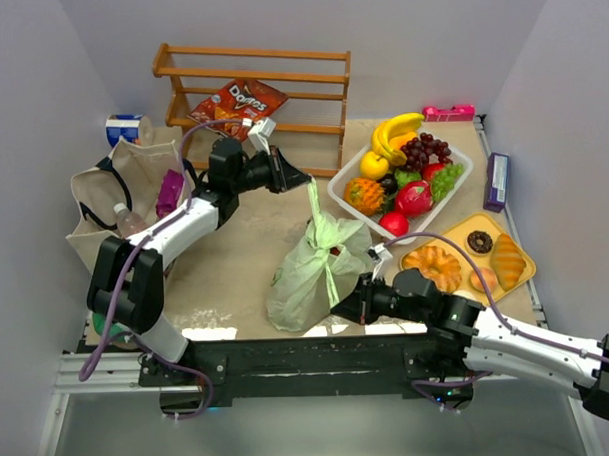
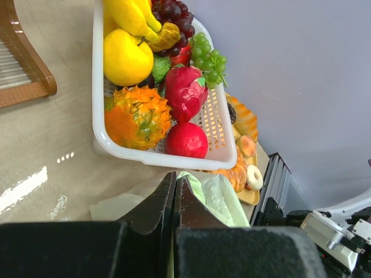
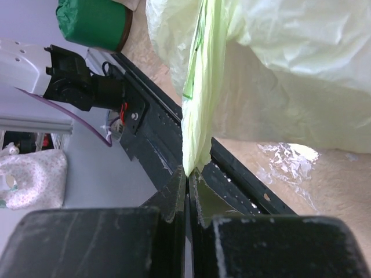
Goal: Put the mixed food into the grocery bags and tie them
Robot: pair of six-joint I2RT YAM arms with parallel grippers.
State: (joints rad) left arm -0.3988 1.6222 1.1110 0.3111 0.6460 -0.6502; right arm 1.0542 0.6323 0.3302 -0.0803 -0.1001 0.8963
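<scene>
Top external: the pale green plastic bag sits at the lower middle of the frame, one handle drawn upward to the left gripper, which is closed on it. The right gripper is closed on another handle at the bag's lower right edge. At the upper left, a red packet reading "Doritos" lies on the wooden rack. The beige tote lies at the left, with a purple packet and a water bottle in it; its dark print is too small to read. The white basket of toy fruit stands right of centre. Left wrist: the fingers meet at the bottom centre, with green plastic just behind them and the basket above. Right wrist: the closed fingers pinch a twisted strip of the bag hanging from the top of the frame.
</scene>
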